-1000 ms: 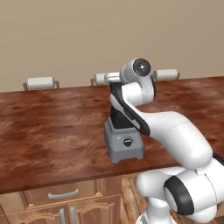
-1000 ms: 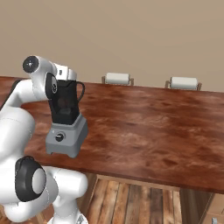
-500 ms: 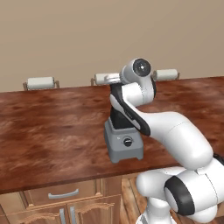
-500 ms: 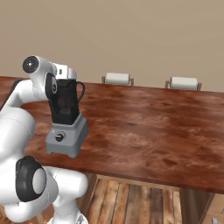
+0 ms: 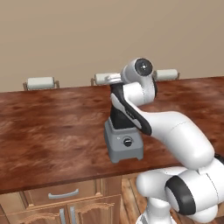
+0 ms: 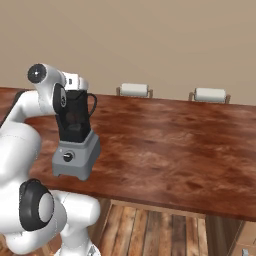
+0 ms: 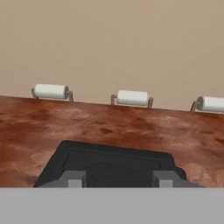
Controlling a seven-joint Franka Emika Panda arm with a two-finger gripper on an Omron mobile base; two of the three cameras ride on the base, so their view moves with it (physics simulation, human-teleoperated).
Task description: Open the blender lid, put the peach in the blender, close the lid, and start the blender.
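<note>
Near the counter's front edge, the blender (image 5: 124,142) stands on its grey base, the black knob facing forward and the dark jar (image 6: 75,117) rising upright above it. On the jar's top sits the blender lid (image 7: 111,166), flat and square. The gripper (image 7: 118,178) hovers just over the lid, its two fingertips (image 7: 75,178) parted to either side of the raised centre, touching nothing I can see; a second ago it was already open. Blender and arm have stayed put. Beyond, at twelve o'clock, three white rolls (image 7: 132,97) line the wooden counter's (image 6: 170,145) far edge.
</note>
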